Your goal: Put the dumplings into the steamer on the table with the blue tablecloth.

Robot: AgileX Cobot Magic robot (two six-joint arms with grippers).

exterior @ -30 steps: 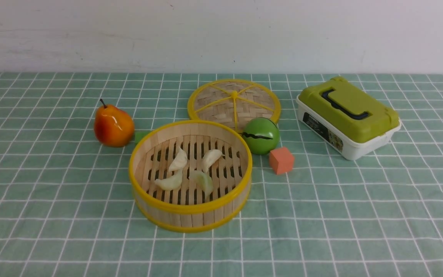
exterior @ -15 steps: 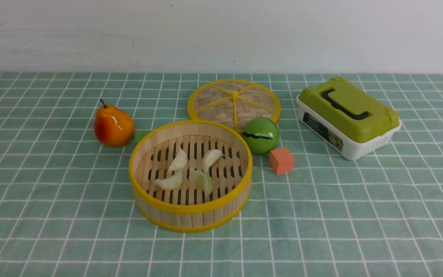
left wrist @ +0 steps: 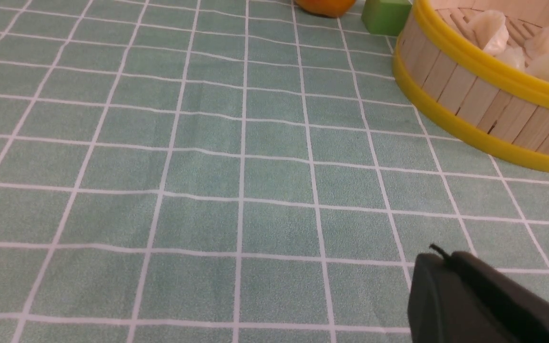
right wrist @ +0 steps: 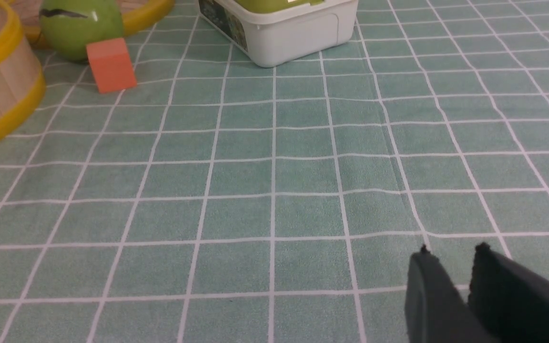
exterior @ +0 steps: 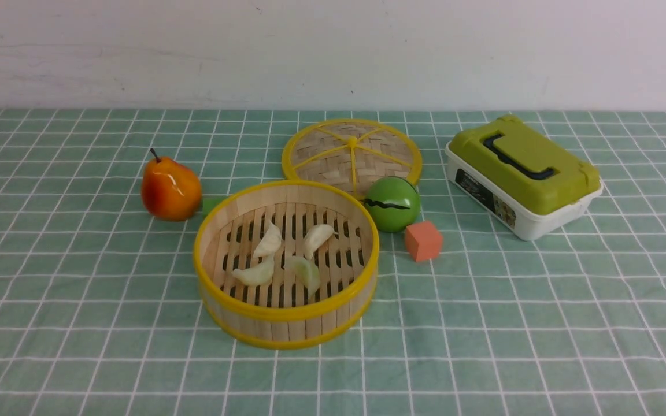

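**Already all four in the basket: hold back and keep clear**

Seemingly the loading is finished, so doing this step well means leaving things alone. The four dumplings (exterior: 284, 254) lie on the slatted floor of the steamer (exterior: 286, 315), which stands on the worktop (exterior: 78, 346) spread with the blue tablecloth (exterior: 483, 323); none shows loose on the cloth in any view. The woven lid (exterior: 352, 151) lies flat behind the steamer, the green ball (exterior: 392, 203) just beside the steamer's far right rim, the orange cube (exterior: 423, 240) near it, the pear (exterior: 170, 189) off to the left, and the green-lidded box (exterior: 522, 173) well apart on the right.

Neither arm shows in the front view. The left gripper (left wrist: 446, 267) hangs low over bare cloth, well short of the steamer wall (left wrist: 474, 109); its jaws look pressed together, pinching nothing. The right gripper (right wrist: 451, 267) sits over open cloth too, its jaws a narrow slit apart and empty.

My judgement: keep both arms parked, away from the yellow rim, since a nudge could slide the light basket into the ball. Any last check should confirm the count of four through the left wrist view, where the dumplings (left wrist: 517, 45) show over the rim.
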